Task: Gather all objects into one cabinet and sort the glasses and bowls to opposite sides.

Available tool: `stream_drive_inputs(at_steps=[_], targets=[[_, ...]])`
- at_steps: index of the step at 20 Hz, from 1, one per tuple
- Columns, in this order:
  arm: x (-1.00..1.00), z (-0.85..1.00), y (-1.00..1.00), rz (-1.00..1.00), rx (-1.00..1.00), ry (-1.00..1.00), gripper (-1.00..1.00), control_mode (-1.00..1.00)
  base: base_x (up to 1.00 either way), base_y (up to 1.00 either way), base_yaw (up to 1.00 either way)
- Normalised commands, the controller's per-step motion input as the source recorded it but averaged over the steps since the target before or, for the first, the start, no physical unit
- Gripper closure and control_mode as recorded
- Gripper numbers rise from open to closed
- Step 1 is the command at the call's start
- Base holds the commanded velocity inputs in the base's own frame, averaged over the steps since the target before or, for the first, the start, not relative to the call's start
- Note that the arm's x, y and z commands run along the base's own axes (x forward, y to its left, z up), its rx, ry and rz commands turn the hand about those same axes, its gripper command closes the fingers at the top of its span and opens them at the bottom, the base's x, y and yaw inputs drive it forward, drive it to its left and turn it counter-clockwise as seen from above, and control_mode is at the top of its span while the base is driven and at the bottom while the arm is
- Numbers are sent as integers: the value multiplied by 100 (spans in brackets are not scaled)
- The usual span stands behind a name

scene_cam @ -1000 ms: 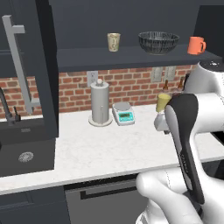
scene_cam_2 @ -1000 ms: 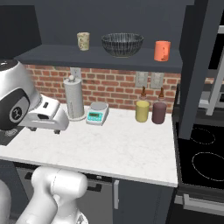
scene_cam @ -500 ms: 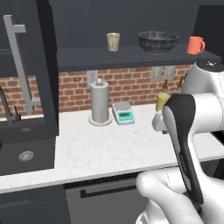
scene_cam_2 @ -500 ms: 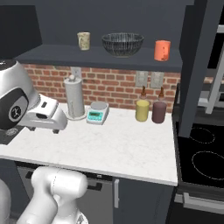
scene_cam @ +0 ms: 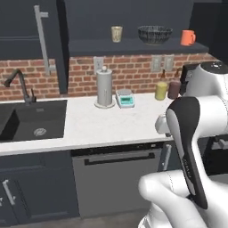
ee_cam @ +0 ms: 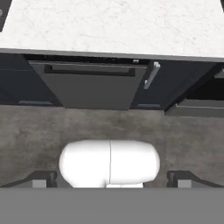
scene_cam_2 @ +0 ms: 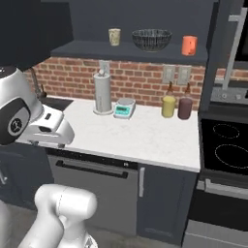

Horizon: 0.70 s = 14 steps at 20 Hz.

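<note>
On the dark shelf (scene_cam: 133, 46) of the navy wall cabinet stand a small beige cup (scene_cam: 116, 33) (scene_cam_2: 114, 36), a wide dark ribbed bowl (scene_cam: 154, 34) (scene_cam_2: 151, 39) and an orange mug (scene_cam: 187, 38) (scene_cam_2: 189, 45), left to right. The cabinet door (scene_cam: 42, 40) with its long grey bar handle stands open at the left. My gripper (ee_cam: 112, 180) is open and holds nothing. It points down at the floor in front of the dishwasher, at about the height of the shelf. The hand (scene_cam_2: 47, 129) hangs well above counter height, back from the counter's front edge.
The white counter (scene_cam: 111, 127) carries a grey paper-towel cylinder (scene_cam: 104, 88), a small scale (scene_cam: 125, 98), a yellow bottle (scene_cam: 161, 90) and a dark bottle (scene_cam: 174, 88). A sink (scene_cam: 33, 122) lies at the left, a stove (scene_cam_2: 227, 150) at the right, a dishwasher (ee_cam: 87, 85) below.
The whole picture has shifted: the base has backed away from the counter, so the lower cabinets and dishwasher now show. Nothing on the shelf has moved. The gripper stays open.
</note>
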Motion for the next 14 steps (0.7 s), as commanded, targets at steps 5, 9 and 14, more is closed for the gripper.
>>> stream_drive_inputs(at_steps=[5,9,14], targets=[[0,0,0,0,0,0,-100,100,-7,0,56],[0,0,0,0,0,0,-100,100,-3,-7,65],[0,0,0,0,0,0,-100,100,-7,0,77]])
